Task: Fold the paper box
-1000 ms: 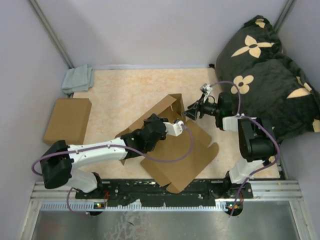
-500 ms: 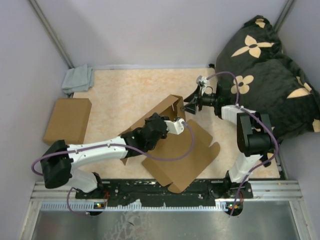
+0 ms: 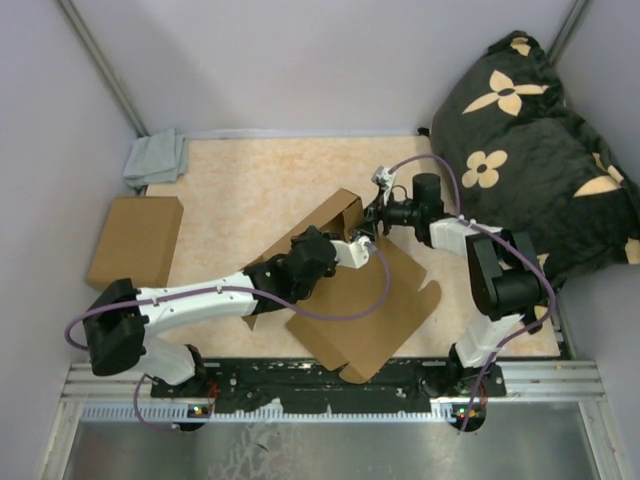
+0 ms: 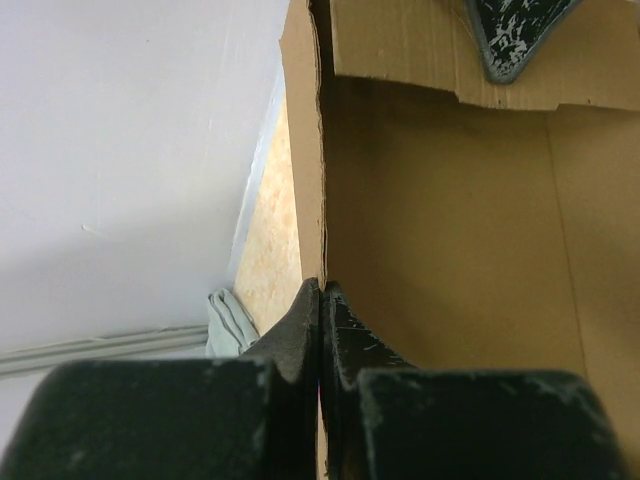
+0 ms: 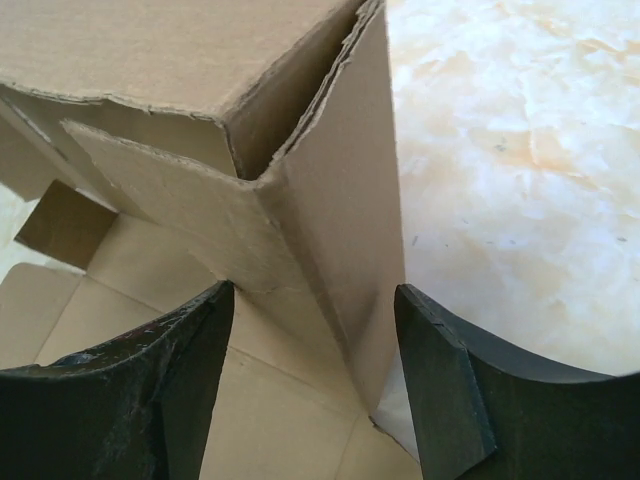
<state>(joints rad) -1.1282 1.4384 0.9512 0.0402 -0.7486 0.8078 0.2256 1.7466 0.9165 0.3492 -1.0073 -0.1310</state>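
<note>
A beige, marbled table top (image 3: 250,190) is seen enclosed by pale grey-lilac walls (image 3: 300,60), and a metal rail (image 3: 330,385) runs along its near edge, where the two arm bases are bolted. A crumpled grey cloth (image 3: 157,158) is lodged in the far left corner. A plain, closed rectangular brown cardboard box (image 3: 135,240) is laid at the left edge, well apart from the work. The far right corner is filled by a bulky black cushion printed with cream flowers (image 3: 530,130), just beside the right arm. The paper box (image 3: 380,300), a thin brown die-cut cardboard sheet with flaps and tabs, is spread near the middle of the table, with one far panel raised upright. The thin edge of that panel is pinched between the pressed-together fingers of the left gripper (image 4: 320,305). The right gripper (image 5: 315,310) is held with its fingers apart and the upright corner flap is set between them; whether they touch it cannot be told.
</note>
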